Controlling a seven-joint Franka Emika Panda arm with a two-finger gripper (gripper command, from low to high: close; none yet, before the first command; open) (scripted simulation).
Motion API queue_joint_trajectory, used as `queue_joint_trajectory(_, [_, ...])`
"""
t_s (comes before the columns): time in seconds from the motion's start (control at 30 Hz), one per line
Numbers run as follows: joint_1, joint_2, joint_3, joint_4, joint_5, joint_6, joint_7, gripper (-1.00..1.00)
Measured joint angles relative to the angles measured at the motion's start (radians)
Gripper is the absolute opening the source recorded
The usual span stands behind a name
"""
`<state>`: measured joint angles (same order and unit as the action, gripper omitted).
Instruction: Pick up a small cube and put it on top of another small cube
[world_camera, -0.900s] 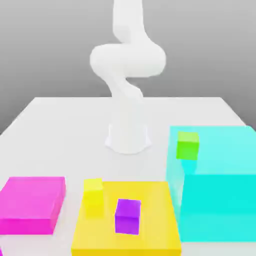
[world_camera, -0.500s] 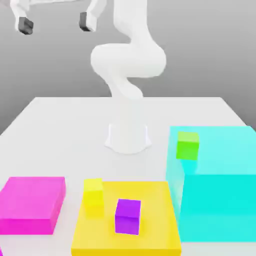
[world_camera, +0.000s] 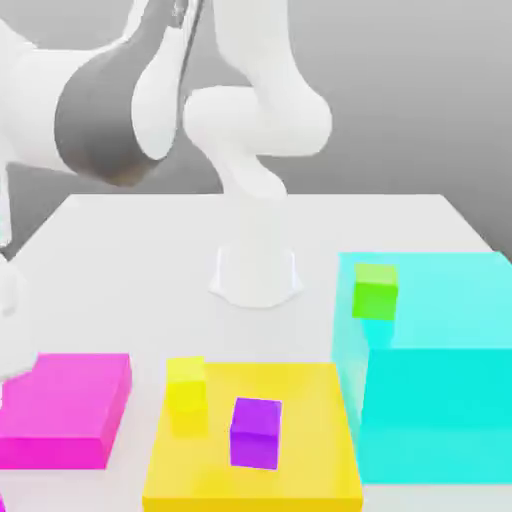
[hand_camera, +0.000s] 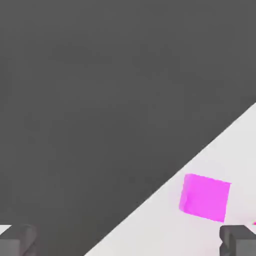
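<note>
Three small cubes show in the exterior view. A purple cube stands on the yellow platform. A yellow cube sits at that platform's far left corner. A green cube rests on the tall cyan block. In the hand view, my gripper is open, its dark fingertips far apart with nothing between them. Beyond them a magenta block lies on the white table, well clear of the fingers.
A flat magenta platform lies at the exterior view's left front. The arm's base stands mid-table, and a large arm link hangs over the exterior view's upper left. The table's edge runs diagonally through the hand view.
The arm has swung down toward the exterior view's left. Its open fingers, seen at the top left half a second ago, have moved out of there, and a big link now covers that corner.
</note>
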<state>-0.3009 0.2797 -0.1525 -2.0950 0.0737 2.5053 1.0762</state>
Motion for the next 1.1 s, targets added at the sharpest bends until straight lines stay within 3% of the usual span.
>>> queue_joint_trajectory(0.3, [-0.09,0.33,0.009,0.069,0.092,0.12,0.003,0.0])
queue_joint_trajectory(0.33, [-0.094,0.354,0.015,0.075,0.097,0.139,0.0,-1.0])
queue_joint_trajectory(0.53, [-0.096,0.367,0.017,0.078,0.102,0.148,-0.003,-1.0])
queue_joint_trajectory(0.7, [-0.07,0.234,-0.009,0.042,0.074,0.051,0.016,-1.0])
queue_joint_trajectory(1.1, [0.185,-0.207,0.152,-0.258,-0.033,-0.078,0.088,-1.0])
